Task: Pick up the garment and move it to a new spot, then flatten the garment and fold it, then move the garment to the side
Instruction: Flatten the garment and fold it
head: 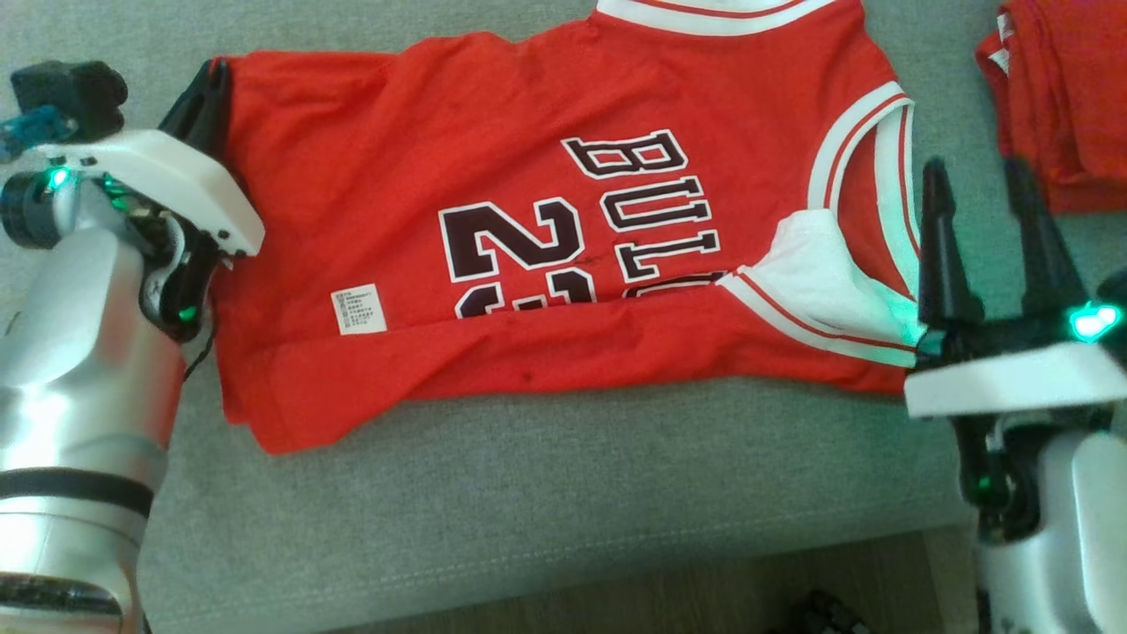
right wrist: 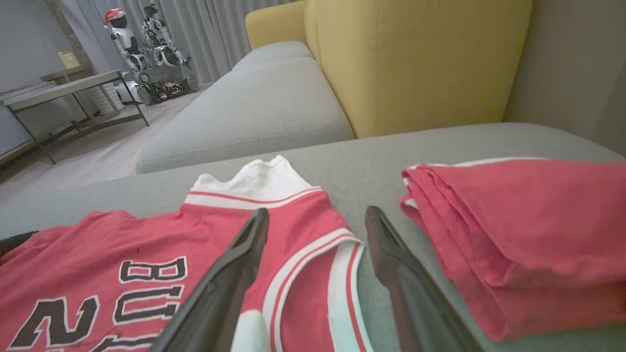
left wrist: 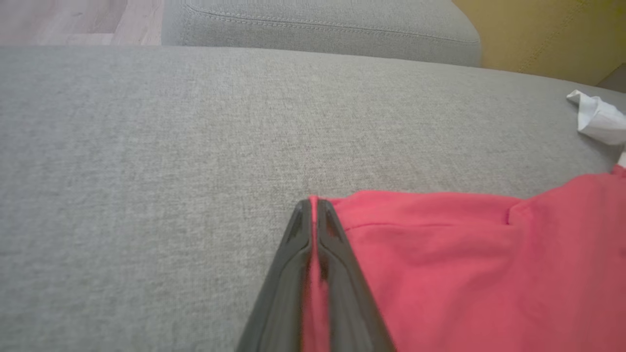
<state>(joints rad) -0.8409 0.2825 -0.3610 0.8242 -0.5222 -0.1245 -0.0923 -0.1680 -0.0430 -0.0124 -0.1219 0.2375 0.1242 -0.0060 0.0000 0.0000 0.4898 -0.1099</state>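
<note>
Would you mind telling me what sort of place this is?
Likely a living room, perhaps a lab mock-up: a grey sofa with a yellow backrest, curtains, and a low table on a wood floor.

Red jersey (head: 528, 229), lower edge folded up, on grey cushion (head: 528, 493)

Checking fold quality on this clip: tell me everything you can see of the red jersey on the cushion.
The red jersey is soft fabric, sleeveless, with white red-striped trim at its openings, black white-outlined lettering and a number, and a small white label. It lies spread on the grey cushion, its near long edge folded over the print. The left hand is shut on its hem corner; the right hand stands open at the trimmed end, contact unclear.
</note>
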